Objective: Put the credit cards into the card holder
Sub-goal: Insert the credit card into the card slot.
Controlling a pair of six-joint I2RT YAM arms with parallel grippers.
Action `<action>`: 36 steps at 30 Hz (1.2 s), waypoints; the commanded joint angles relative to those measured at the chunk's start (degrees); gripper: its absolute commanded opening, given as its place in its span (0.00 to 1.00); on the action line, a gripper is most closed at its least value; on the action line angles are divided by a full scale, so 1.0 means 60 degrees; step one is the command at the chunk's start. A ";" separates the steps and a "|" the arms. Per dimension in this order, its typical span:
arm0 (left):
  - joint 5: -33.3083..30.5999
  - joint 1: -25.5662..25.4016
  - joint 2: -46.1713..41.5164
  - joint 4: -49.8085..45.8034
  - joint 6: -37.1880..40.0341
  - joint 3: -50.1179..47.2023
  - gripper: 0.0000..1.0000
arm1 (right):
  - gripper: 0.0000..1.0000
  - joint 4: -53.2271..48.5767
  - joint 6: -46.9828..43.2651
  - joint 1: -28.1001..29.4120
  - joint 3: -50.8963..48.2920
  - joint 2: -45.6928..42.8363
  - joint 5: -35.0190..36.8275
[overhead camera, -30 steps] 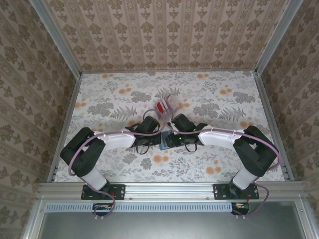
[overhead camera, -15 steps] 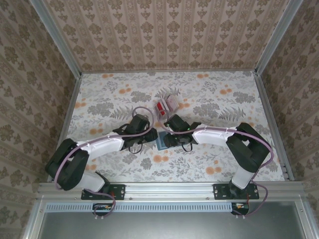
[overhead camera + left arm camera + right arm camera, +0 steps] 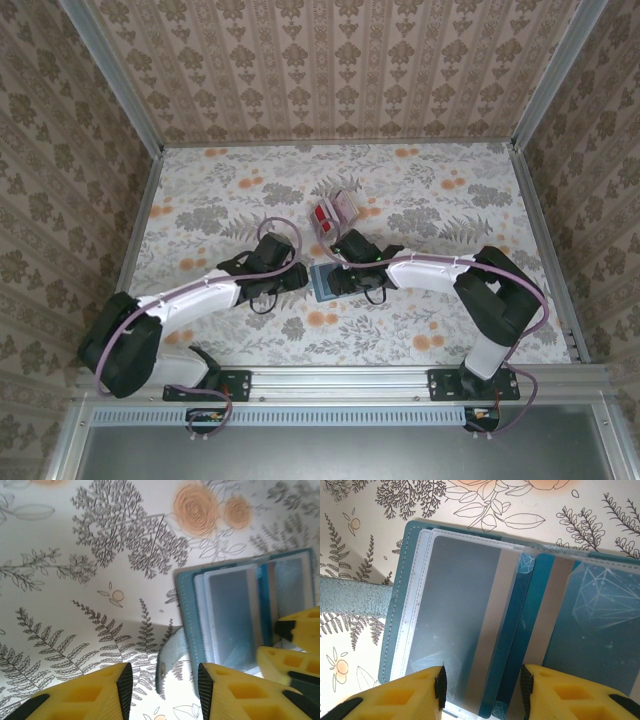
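Top view: the card holder (image 3: 326,282) lies open on the surface (image 3: 450,200) between the left pincer (image 3: 298,278) and right pincer (image 3: 338,279); the credit cards (image 3: 330,212) sit farther back. Left wrist: the pincer is released, straddling the strap (image 3: 170,652). Right wrist: the pincer is released above the sleeves (image 3: 455,605), grasping nothing.
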 commanded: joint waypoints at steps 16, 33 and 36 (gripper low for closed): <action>0.1179 0.0137 0.0405 0.0892 0.0130 0.0290 0.00 | 0.49 -0.0748 -0.0032 -0.0042 0.0558 -0.0096 -0.0315; 0.1361 0.0103 0.0171 0.1262 -0.0192 0.0207 0.00 | 0.62 -0.0443 0.0967 -0.0005 0.1261 0.0923 -0.0771; 0.1375 0.0079 0.0205 0.1267 -0.0221 0.0223 0.00 | 0.72 -0.0351 0.1014 -0.0007 0.1279 0.0947 -0.0780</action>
